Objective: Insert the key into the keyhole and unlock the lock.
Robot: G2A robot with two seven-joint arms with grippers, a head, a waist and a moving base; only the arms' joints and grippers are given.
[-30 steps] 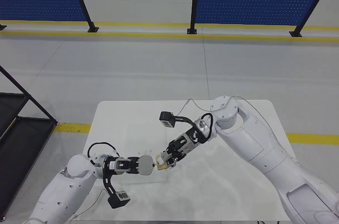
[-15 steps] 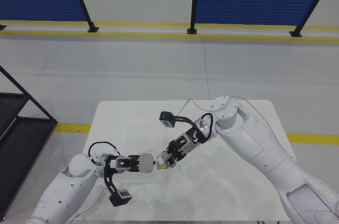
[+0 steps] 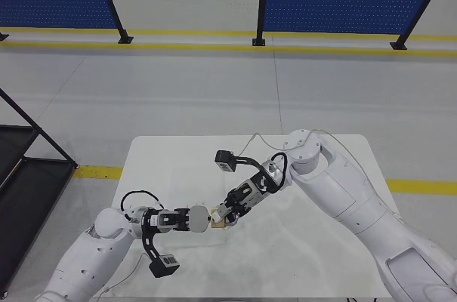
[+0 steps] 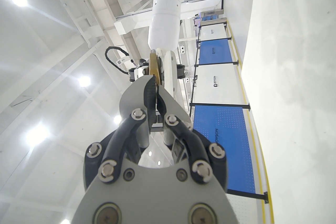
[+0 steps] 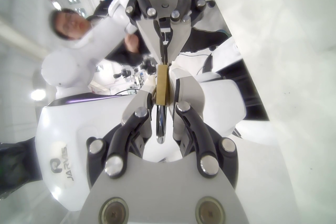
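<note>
A brass padlock (image 5: 162, 84) with a chrome shackle (image 5: 160, 125) is held above the white table (image 3: 326, 249); my right gripper (image 5: 164, 83) is shut on its body. In the top view the padlock (image 3: 219, 220) sits between the two grippers near the table's middle. My left gripper (image 3: 201, 219) faces it end on, its fingers shut on the key. Only a thin sliver of the key (image 5: 164, 58) shows, its tip meeting the padlock's end. In the left wrist view my left gripper (image 4: 155, 87) is pressed together just before the brass padlock (image 4: 153, 68).
A thin white cable (image 3: 262, 142) lies on the table's far side. A black rack (image 3: 16, 181) stands on the floor to the left. Bare tabletop lies to the right of and in front of the grippers.
My left gripper has moved very slightly right, closer to the padlock. The right arm and the padlock have kept still.
</note>
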